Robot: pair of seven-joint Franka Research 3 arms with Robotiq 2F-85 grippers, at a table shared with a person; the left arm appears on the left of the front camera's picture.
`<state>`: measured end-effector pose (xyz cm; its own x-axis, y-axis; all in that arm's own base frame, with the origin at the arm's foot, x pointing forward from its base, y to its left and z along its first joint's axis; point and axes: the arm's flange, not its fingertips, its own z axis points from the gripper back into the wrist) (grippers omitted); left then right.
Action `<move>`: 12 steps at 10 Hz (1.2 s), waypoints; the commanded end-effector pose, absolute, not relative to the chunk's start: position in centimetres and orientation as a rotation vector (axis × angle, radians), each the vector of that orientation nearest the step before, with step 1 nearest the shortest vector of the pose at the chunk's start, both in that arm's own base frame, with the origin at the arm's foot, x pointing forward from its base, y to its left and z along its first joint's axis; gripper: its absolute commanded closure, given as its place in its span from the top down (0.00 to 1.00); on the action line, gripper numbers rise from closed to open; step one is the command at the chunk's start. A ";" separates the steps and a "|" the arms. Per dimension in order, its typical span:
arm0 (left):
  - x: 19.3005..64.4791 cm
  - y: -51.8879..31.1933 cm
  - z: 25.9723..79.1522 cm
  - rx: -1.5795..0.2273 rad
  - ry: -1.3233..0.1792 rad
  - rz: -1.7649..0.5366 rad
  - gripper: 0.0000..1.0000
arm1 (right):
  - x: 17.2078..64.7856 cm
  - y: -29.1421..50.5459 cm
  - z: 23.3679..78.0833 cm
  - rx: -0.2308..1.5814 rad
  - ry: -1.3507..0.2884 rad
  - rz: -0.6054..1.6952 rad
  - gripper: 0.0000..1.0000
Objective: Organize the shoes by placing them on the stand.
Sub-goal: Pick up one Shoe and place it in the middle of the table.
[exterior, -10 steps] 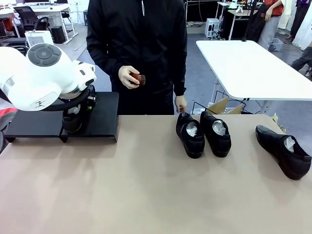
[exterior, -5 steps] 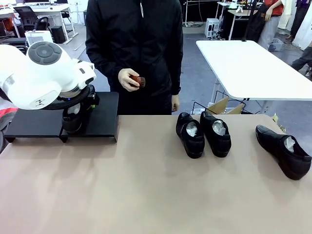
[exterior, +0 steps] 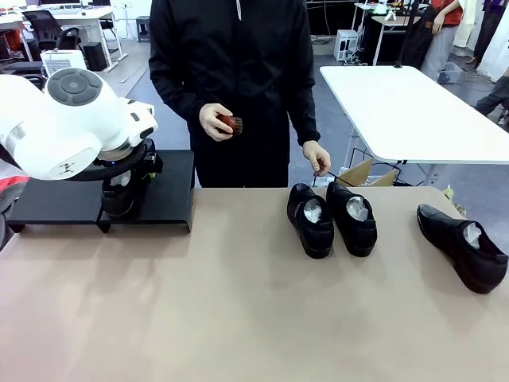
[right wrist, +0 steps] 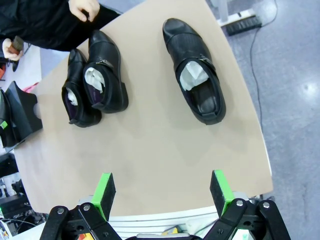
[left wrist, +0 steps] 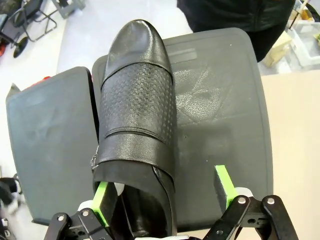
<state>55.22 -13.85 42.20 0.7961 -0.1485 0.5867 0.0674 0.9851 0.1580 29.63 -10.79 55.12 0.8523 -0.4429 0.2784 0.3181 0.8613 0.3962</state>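
My left gripper (left wrist: 162, 186) had just let go. The jaws went from part-closed a sec ago to spread wide, w/ the first shoe (left wrist: 137, 115) lying btwn the green pads, toe pointing away from me. One pad sat right by the shoe's side and the other stood clear, so no grip on it any more. The shoe rested flat on the stand (left wrist: 220, 100), over what looked like a join in its top. In the front view my arm hadn't shifted; only the fingers had opened.

So shoe 1 of 4 looked done, I reckoned. Three were left on the table (exterior: 238, 318): a pair (exterior: 312, 220) side by side near the far edge, and a single shoe (exterior: 463, 247) further right, well apart from them.

My right gripper (right wrist: 162, 187) hung high over the table's right end, fingers wide, holding nothing.

The person's hand (exterior: 316, 155) had lifted from by the pair's toes and hovered above them. The other hand (exterior: 229, 123) held a small reddish-brown item at chest height.

Next, prob: back the left one straight out w/o nudging the shoe.
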 end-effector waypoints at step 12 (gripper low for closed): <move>51.7 -13.5 44.1 0.083 -0.676 -0.098 1.00 | 24.6 -0.6 58.5 0.494 -0.394 -0.035 1.00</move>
